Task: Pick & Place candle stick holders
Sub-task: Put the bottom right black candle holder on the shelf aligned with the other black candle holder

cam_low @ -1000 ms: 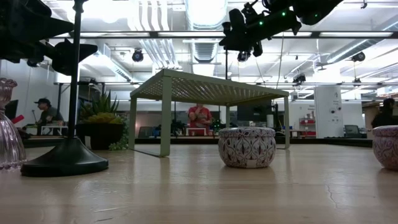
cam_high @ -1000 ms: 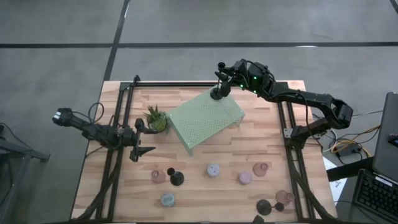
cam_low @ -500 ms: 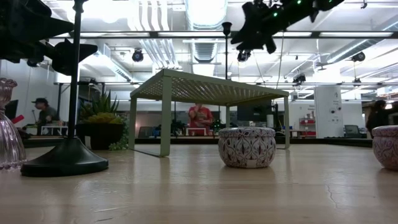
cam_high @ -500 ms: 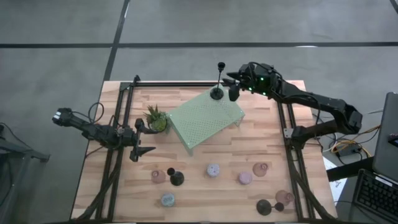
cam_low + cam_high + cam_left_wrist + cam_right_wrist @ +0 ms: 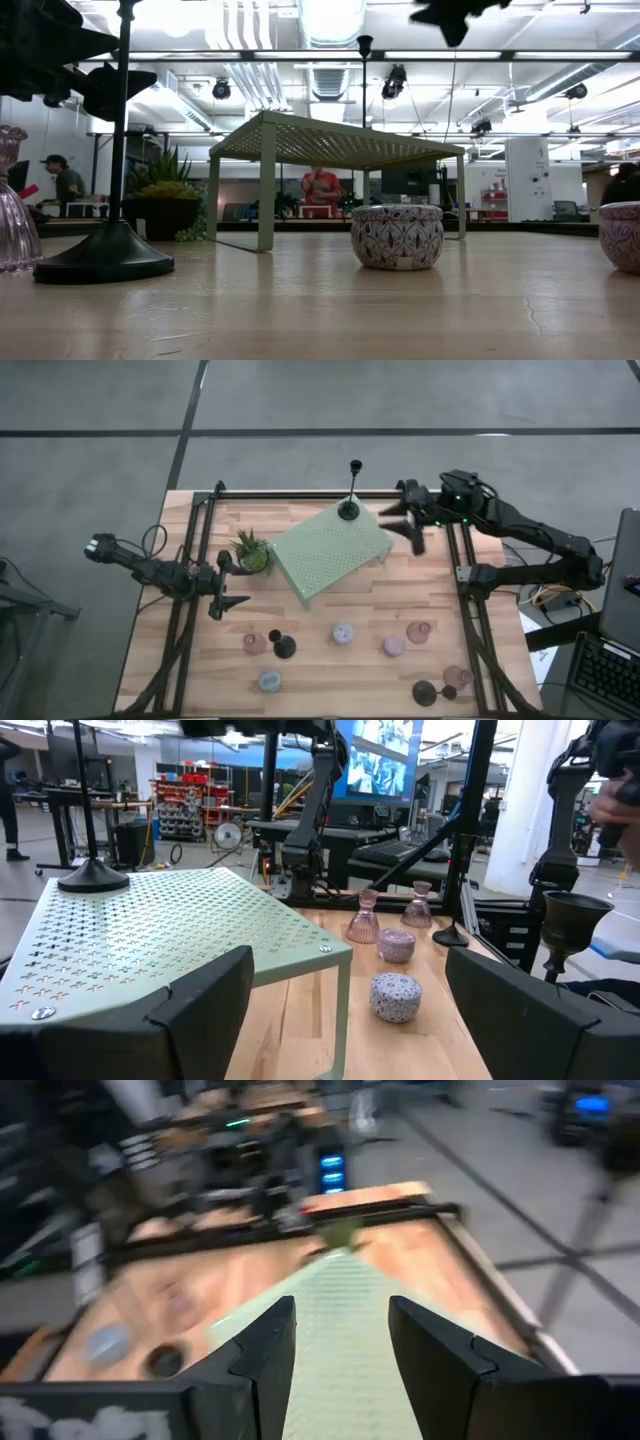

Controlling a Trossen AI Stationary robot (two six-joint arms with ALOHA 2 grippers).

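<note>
While the right gripper [image 5: 408, 528] is seen blurred just off the right edge of the pale green perforated stand [image 5: 330, 552], its fingers are parted with nothing between them, as the right wrist view confirms with the stand lying beyond the empty gap. One slim black candle stick holder [image 5: 349, 508] is set upright on the far corner of the stand, its round base on the perforated top and clear of the gripper; in the low view its stem [image 5: 365, 60] is seen rising above the stand's top. Over on the left side of the table, the left gripper [image 5: 229, 586] is held raised near the small spiky plant [image 5: 251, 550], fingers spread wide and empty. Along the near half of the table [image 5: 400, 605] the remaining holders are scattered: a pinkish cup and a black base [image 5: 285, 647] side by side, a pale blue puck [image 5: 269, 681], a patterned puck [image 5: 343, 633], a pink puck [image 5: 394, 646], another pinkish cup [image 5: 418, 631], and a black base [image 5: 424, 693] with a cup near the right corner
</note>
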